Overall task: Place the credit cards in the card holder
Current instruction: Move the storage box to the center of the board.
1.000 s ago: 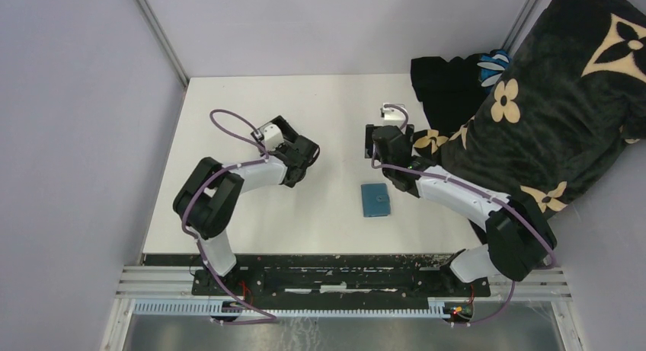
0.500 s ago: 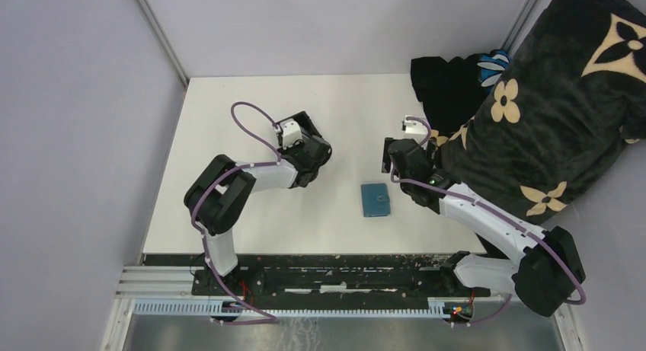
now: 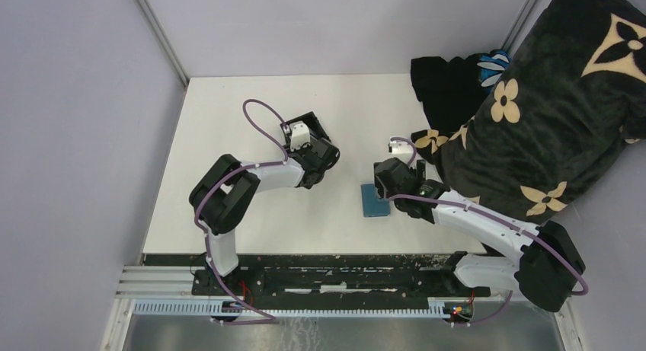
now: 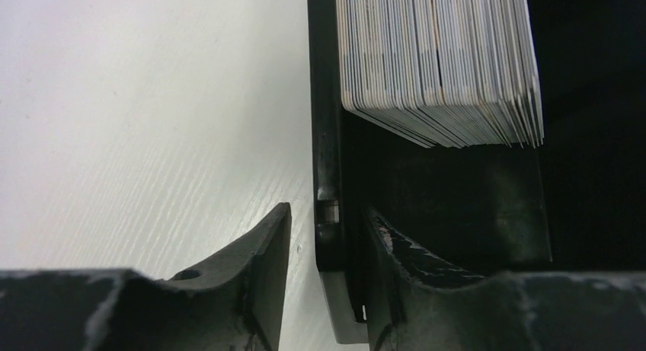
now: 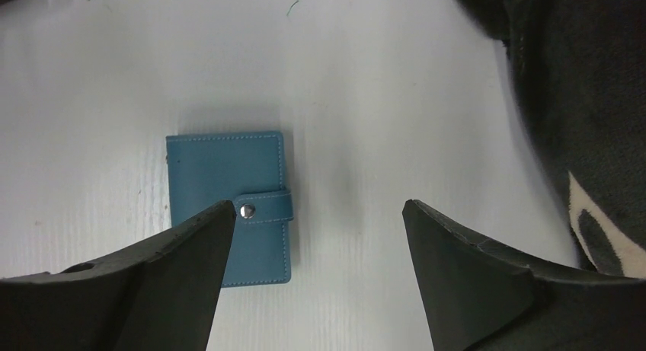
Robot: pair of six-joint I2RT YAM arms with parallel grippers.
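Observation:
The credit cards (image 4: 434, 62) stand as a thick pale stack inside a black open-topped box (image 4: 457, 206). My left gripper (image 4: 329, 211) straddles the box's left wall (image 4: 326, 138). Its inner finger lies against the wall; the outer finger (image 4: 267, 275) stands off it with a strip of table showing, so the jaws are open. The card holder (image 5: 228, 172), a closed teal wallet with a snap strap, lies flat on the table. My right gripper (image 5: 318, 205) hovers wide open just above it, offset to its right. In the top view that gripper (image 3: 388, 182) covers part of the card holder (image 3: 371, 205).
A black blanket (image 3: 548, 100) with cream flowers is heaped over the table's right side, close to the right arm, and it also fills the edge of the right wrist view (image 5: 586, 84). The white table (image 3: 244, 115) is walled by pale grey panels.
The left gripper slid right toward the table's middle, then its jaws spread off the box wall. The right gripper swung from the back of the table down over the wallet.

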